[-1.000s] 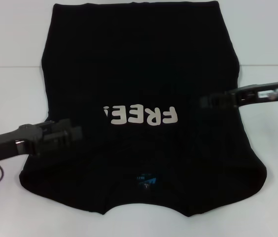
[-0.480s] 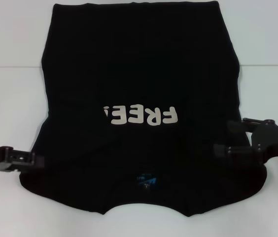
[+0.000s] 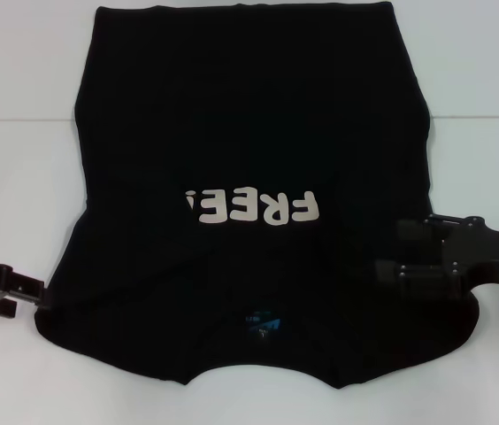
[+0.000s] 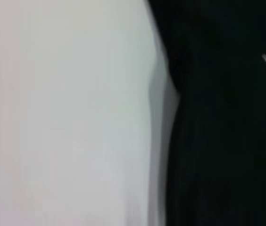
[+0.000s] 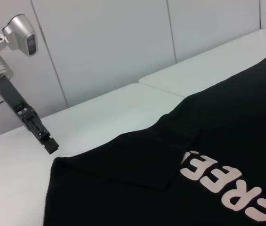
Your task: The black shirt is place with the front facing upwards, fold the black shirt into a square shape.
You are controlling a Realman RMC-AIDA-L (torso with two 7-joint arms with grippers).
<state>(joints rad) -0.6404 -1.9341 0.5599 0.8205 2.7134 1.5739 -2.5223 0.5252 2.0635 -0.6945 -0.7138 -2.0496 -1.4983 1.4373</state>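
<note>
1. The black shirt point(image 3: 249, 195) lies flat on the white table point(image 3: 19, 177), front up, cream "FREE!" lettering point(image 3: 254, 207) upside down from my head view. Collar and blue neck label point(image 3: 261, 322) sit at the near edge; hem at the far edge.
2. Both sleeves are folded inward over the body; the side edges run fairly straight, flaring wider toward the near shoulders.
3. My left gripper point(image 3: 35, 297) sits low at the shirt's near-left edge, fingertips right at the cloth border. The fingers are partly parted. Left wrist view shows the shirt edge point(image 4: 170, 117) against bare table.
4. My right gripper point(image 3: 391, 252) reaches in over the near-right shoulder area, two fingers spread apart, nothing between them.
5. Bare table runs along both sides of the shirt and beyond the hem.
6. The right wrist view shows the left gripper point(image 5: 50, 145) at the shirt's corner.
</note>
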